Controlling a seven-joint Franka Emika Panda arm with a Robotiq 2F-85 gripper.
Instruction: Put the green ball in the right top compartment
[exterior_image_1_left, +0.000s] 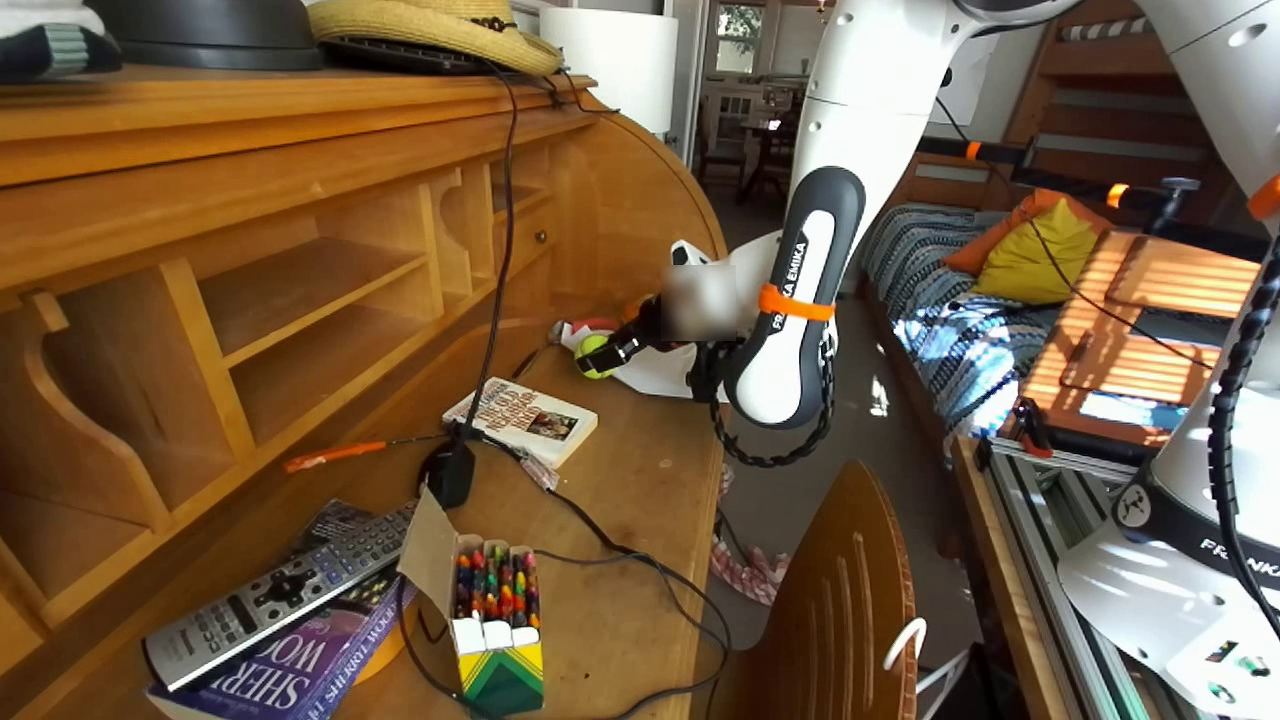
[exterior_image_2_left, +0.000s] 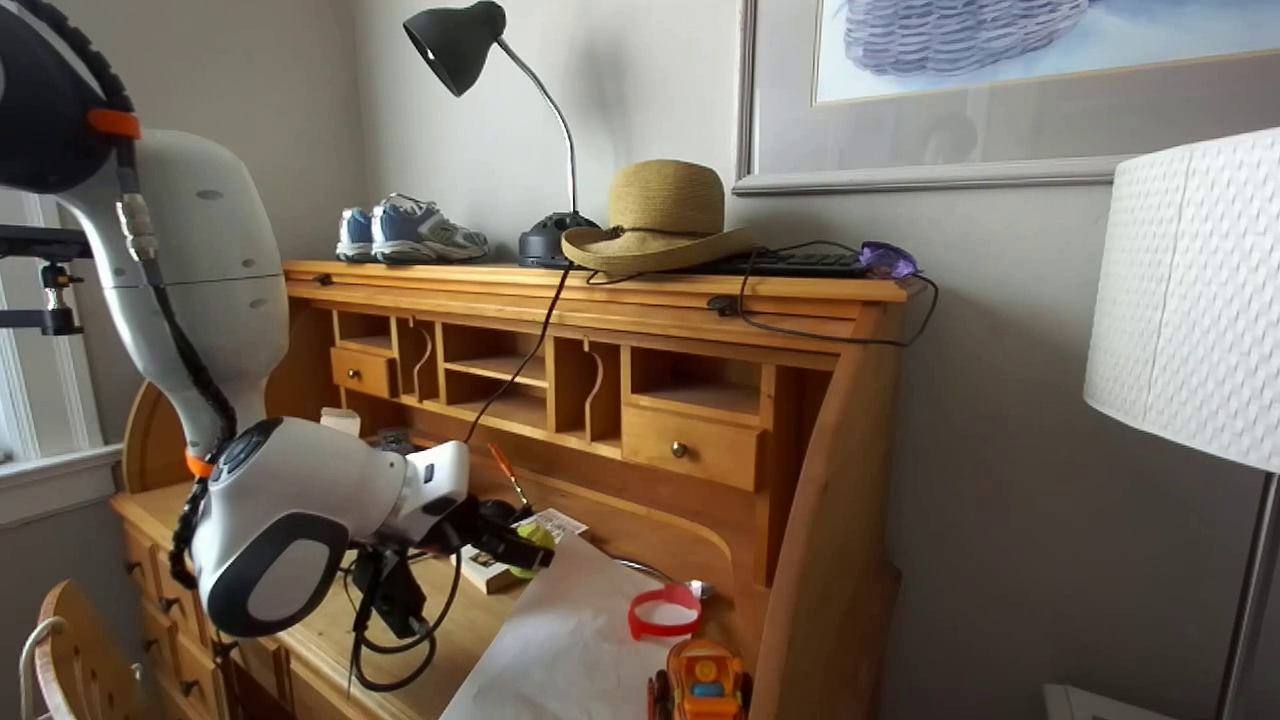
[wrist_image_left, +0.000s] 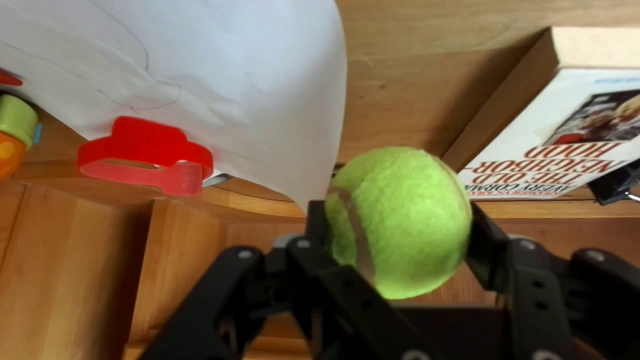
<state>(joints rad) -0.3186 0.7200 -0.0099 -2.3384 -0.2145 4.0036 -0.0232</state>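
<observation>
Green ball (wrist_image_left: 400, 215): held in the gripper (wrist_image_left: 399, 226), outside the right top compartment (exterior_image_2_left: 697, 378) and well apart from it; in the wrist view it shows between the paper (wrist_image_left: 240, 90) and the white book (wrist_image_left: 560, 135). It is not touching the desk (exterior_image_1_left: 640, 440).
Gripper: closed around the green ball, one black finger (wrist_image_left: 316, 226) against each side.
Right top compartment: open cubby above a knobbed drawer (exterior_image_2_left: 700, 450), in an exterior view.
Paper: on the desk, a red band (wrist_image_left: 150, 142) resting at its edge.
Toy car (exterior_image_2_left: 705, 685): orange, near the red band.
White book: flat, cover upward.
Crayon box (exterior_image_1_left: 505, 670): upright on the desk, flap raised, crayons showing.
Remote control (exterior_image_1_left: 280, 590): lying on a purple book (exterior_image_1_left: 335, 645).
Straw hat (exterior_image_2_left: 665, 205): on top of the desk.
</observation>
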